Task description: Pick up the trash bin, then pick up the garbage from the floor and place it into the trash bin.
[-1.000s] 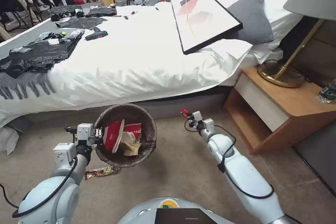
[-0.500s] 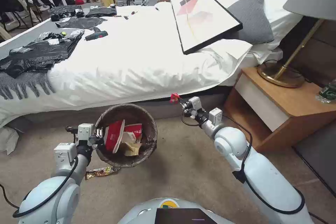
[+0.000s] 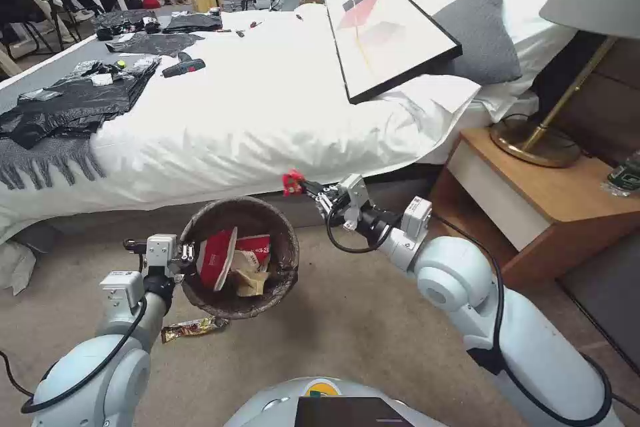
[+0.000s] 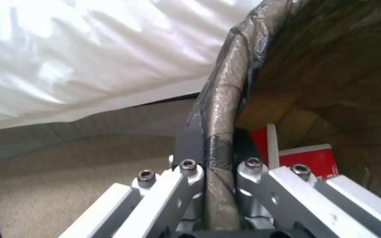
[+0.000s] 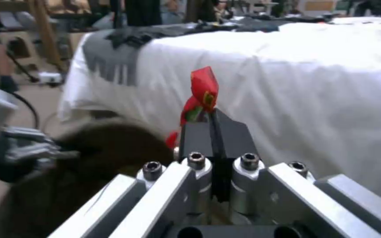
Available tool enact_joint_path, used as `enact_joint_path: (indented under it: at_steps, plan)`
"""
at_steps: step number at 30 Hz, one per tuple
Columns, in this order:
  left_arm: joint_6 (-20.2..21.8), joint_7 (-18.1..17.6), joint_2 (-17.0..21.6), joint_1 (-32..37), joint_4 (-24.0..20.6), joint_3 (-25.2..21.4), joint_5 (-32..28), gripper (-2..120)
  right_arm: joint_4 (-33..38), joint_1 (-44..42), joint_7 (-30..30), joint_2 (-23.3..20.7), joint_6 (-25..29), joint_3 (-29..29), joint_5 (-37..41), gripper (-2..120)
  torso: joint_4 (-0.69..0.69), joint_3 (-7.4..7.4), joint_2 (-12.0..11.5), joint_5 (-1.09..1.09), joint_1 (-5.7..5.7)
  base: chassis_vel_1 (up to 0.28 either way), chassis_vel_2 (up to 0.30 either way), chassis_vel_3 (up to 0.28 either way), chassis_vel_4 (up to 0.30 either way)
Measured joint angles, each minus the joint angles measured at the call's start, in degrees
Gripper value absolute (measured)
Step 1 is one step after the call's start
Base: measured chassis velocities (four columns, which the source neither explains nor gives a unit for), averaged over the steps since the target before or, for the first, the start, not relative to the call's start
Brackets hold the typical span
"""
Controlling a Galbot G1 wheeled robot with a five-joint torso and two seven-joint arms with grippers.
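The trash bin (image 3: 280, 280), round and lined with a dark brown bag, hangs above the carpet with red-and-white packets and brown paper inside. My left gripper (image 3: 190, 255) is shut on its near-left rim (image 4: 219, 132); the wrist view shows the pads clamping the bag-covered edge. A small red wrapper (image 3: 292, 183) is pinched in my right gripper (image 3: 308, 188), which is shut on it just beyond the bin's far right rim, in front of the bed. From the right wrist, the wrapper (image 5: 203, 89) sticks up from the pads. A foil snack wrapper (image 3: 193, 328) lies on the carpet under the bin.
The white bed (image 3: 267, 113) runs across the back, with black plastic sheets (image 3: 73, 103), a framed picture (image 3: 390, 30) and a grey pillow (image 3: 480, 30) on it. A wooden nightstand (image 3: 533, 207) with a lamp (image 3: 533, 143) stands at the right. Carpet lies open below the right arm.
My right gripper has carried the red wrapper up and to the left, from right of the bin to just beyond its far right rim. The left arm and bin have held still.
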Motion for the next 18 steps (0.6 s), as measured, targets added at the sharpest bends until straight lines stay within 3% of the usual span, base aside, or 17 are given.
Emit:
enact_joint_path:
  at_steps: [13,18]
  plan:
    - [0.28,-0.08,0.01,-0.05,0.0,0.34,-0.19,2,1.58,1.82,-4.31,-0.29,-0.86,-3.33,0.91,0,-0.01,0.0,0.0,0.0,0.0,0.0,0.0,0.0,0.0]
    - [0.31,-0.1,0.08,-0.49,0.0,0.65,-0.14,2,1.13,6.14,-5.43,-0.5,-1.21,-8.7,1.8,0,0.0,0.0,0.0,0.0,0.0,0.0,0.0,0.0,0.0]
